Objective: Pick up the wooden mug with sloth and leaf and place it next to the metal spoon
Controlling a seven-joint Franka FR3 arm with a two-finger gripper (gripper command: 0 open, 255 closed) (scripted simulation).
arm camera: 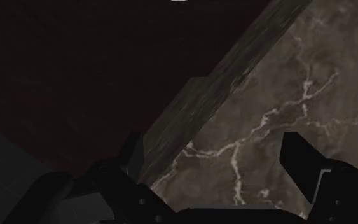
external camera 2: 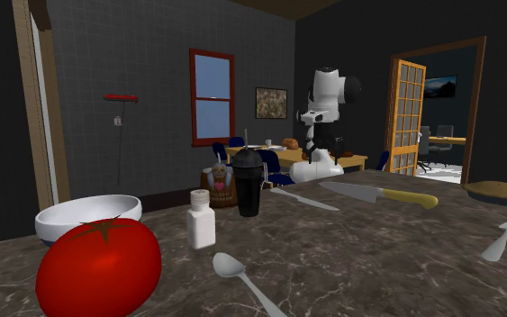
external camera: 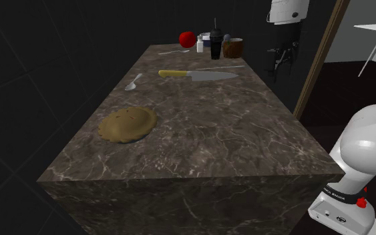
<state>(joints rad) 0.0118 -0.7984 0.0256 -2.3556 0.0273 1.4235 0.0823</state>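
Observation:
The brown mug (external camera: 233, 48) with a sloth picture (external camera 2: 218, 185) stands upright at the far end of the marble table (external camera: 200, 127), beside a black tumbler (external camera: 216, 45). One metal spoon (external camera: 133, 82) lies near the table's left edge in the shoulder view, short of the knife (external camera: 196, 74). A second spoon (external camera: 173, 51) lies by the tomato (external camera: 188, 39). My gripper (external camera: 280, 65) hangs off the table's right side in the shoulder view, apart from the mug. In the wrist view the gripper (arm camera: 215, 159) is open, its fingers (arm camera: 301, 159) straddling the table's edge, nothing between them.
A pie (external camera: 127, 124) sits on the near part of the table. A salt shaker (external camera 2: 201, 219), a white bowl (external camera 2: 87, 219) and the tomato (external camera 2: 98, 266) crowd the far end. A wooden post (external camera: 320, 60) stands just beyond the gripper.

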